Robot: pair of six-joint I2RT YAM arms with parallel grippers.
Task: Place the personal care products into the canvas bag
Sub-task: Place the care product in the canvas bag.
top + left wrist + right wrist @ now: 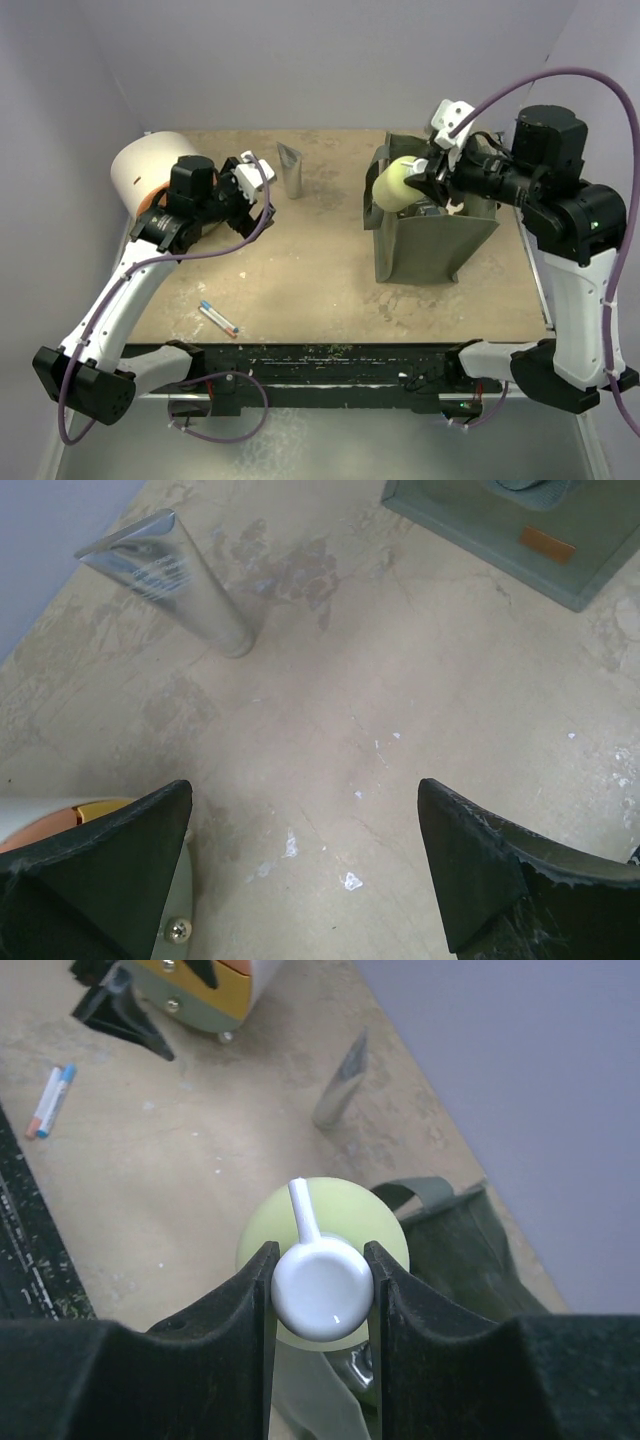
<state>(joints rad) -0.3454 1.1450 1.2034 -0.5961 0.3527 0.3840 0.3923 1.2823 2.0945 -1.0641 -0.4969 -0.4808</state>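
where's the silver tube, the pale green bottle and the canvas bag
silver tube [192, 595]: left wrist view, middle of its body
pale green bottle [390, 186]: top external view, rounded body
canvas bag [430, 245]: top external view, near side wall

Nothing I can read here.
The silver-grey tube [190, 590] carries dark print too blurred for me to read; the orange patch [546, 545] on the canvas bag [470, 520] shows no legible lettering.
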